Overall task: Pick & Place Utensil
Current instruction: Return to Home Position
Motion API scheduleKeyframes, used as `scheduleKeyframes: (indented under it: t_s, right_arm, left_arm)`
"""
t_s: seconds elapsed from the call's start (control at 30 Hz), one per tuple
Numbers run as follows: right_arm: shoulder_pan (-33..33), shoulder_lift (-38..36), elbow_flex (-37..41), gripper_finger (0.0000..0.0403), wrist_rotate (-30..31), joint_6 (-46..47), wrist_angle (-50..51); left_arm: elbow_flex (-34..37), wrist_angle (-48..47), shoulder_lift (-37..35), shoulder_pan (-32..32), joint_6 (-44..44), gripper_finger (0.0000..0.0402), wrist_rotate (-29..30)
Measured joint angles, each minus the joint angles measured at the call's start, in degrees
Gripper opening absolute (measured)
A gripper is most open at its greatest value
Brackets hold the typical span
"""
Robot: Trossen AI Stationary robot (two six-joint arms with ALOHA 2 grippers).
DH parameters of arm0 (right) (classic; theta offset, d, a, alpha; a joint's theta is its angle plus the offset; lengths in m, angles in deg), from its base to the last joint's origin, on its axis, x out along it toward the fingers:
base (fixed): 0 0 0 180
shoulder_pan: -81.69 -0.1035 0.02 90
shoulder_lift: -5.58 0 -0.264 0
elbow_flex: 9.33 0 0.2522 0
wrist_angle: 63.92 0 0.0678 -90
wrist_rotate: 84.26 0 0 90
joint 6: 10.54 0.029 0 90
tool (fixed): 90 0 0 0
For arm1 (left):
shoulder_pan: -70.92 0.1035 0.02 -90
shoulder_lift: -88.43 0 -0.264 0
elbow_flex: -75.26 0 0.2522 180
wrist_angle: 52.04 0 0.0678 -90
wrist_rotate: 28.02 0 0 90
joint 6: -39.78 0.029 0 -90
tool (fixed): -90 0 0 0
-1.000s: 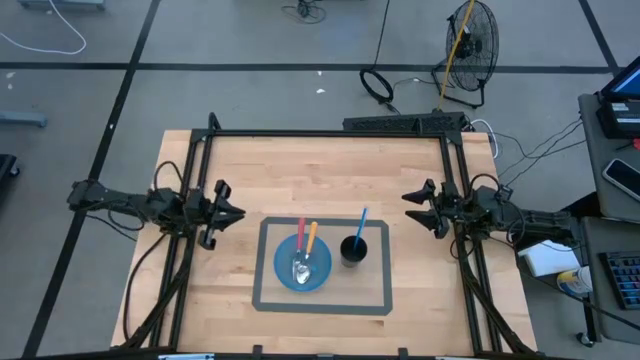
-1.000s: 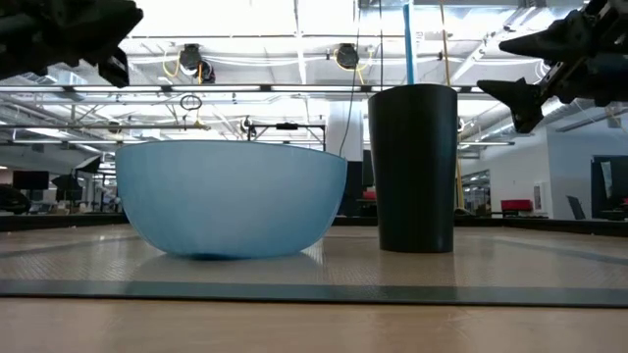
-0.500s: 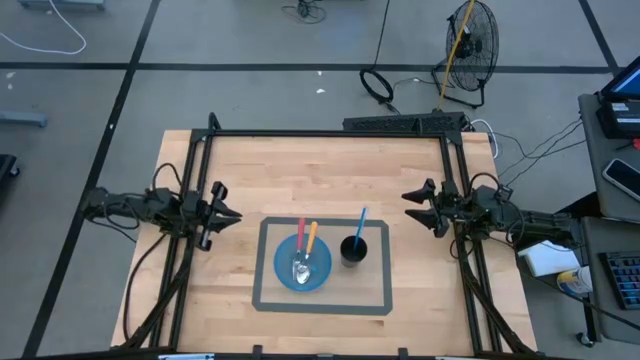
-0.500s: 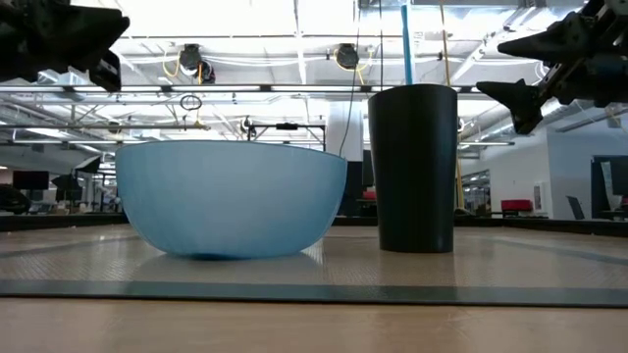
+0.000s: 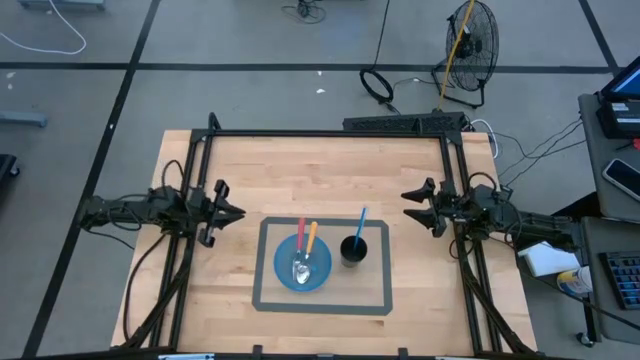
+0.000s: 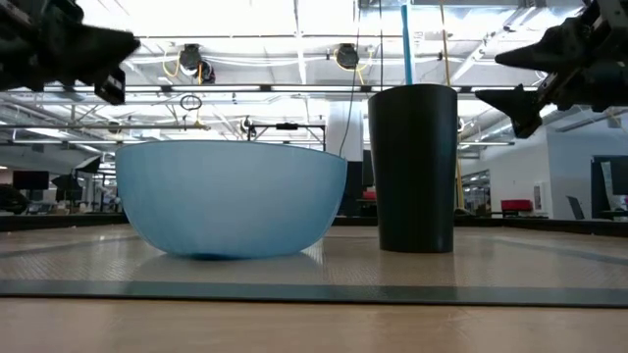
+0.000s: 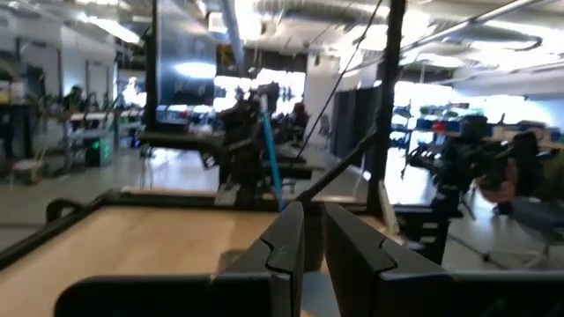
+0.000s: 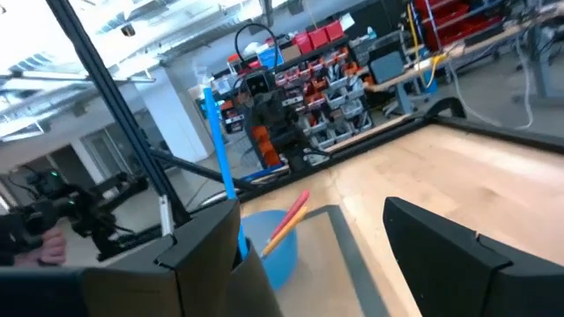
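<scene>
Place: I read this as a robotics lab in a workshop hall.
Floor: bare grey concrete around my wooden table (image 5: 320, 165), with a floor fan (image 5: 470, 35) and loose cables (image 5: 378, 84).
Ceiling: exposed trusses (image 6: 294, 90) and ducts (image 7: 238, 26).
Background: red parts bins (image 8: 322, 37) and workbenches (image 7: 79, 119).

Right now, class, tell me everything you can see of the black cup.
The black cup is a tall, plain, matte tumbler, slightly wider at its rim, seemingly plastic. It stands upright on the grey-edged mat, right of the blue bowl and apart from it. A blue straw leans inside it, sticking out above the rim. Nothing else touches it.
</scene>
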Motion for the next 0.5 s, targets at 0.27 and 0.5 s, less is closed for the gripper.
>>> scheduleKeyframes:
  t_s: [0.27,0.5]
  right_arm:
    - [0.0,0.1,0.0,0.0279,0.0,-0.3,6.0]
    - [0.0,0.1,0.0,0.0279,0.1,3.7,5.9]
  left_arm:
    - [0.0,-10.3,0.0,0.0,-6.2,0.0049,6.5]
    - [-0.1,-11.1,0.8,-0.8,-5.4,0.0049,6.3]
